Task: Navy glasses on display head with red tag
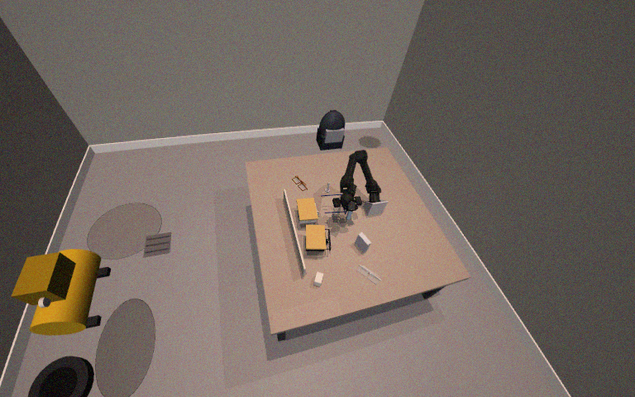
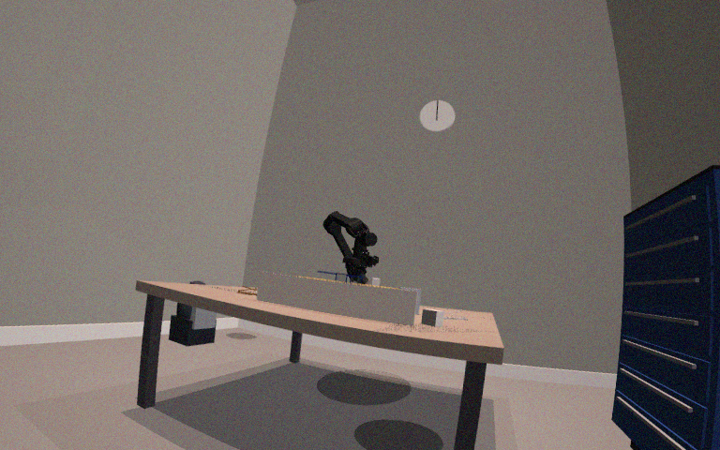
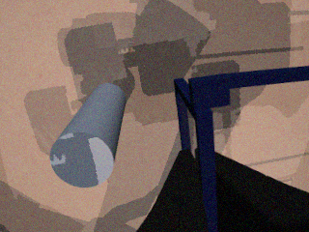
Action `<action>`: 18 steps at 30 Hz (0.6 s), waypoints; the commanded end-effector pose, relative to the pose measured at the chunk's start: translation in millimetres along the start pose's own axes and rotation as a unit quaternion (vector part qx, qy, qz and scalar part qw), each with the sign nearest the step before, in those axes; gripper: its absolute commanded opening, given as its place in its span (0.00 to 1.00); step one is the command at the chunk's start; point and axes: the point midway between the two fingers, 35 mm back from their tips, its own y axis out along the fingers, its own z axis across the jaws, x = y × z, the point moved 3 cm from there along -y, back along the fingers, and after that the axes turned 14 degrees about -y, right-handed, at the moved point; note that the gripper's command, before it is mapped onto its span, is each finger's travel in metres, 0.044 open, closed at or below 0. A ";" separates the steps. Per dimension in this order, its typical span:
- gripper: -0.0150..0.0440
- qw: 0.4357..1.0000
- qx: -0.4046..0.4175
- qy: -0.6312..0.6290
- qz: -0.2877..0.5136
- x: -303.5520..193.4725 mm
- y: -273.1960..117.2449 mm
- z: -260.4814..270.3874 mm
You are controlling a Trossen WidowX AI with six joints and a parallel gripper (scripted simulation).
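My gripper [image 1: 347, 203] [image 3: 192, 159] is shut on the navy glasses [image 3: 206, 130] [image 2: 335, 274] and holds them above the table. In the top view the temples point left, toward the two display heads. The nearer-to-back head [image 1: 307, 209] has a yellow top and shows no glasses; my gripper is to its right. The other head [image 1: 315, 236], also yellow-topped, wears dark glasses [image 1: 329, 239]. A red tag cannot be made out on either head. In the wrist view the navy frame corner and one temple show; the rest of the frame is out of view or hidden.
A blue-grey cylinder [image 1: 349, 214] [image 3: 101, 116] stands close to the gripper. A pale panel [image 1: 293, 231] [image 2: 334, 300] runs behind the heads. Also on the table are brown glasses [image 1: 296, 180], silver glasses [image 1: 370, 272], a white box [image 1: 318, 279], a grey block [image 1: 362, 241] and a tilted plate [image 1: 375, 208].
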 end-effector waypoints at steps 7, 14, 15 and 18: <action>0.25 1.000 -0.001 0.002 -0.003 0.7 13.0 -0.5; 0.25 1.000 -0.001 0.002 -0.003 1.3 21.5 -0.7; 0.25 1.000 -0.001 0.002 -0.003 1.4 22.7 -0.8; 0.25 1.000 -0.001 0.002 -0.003 1.6 26.4 -0.8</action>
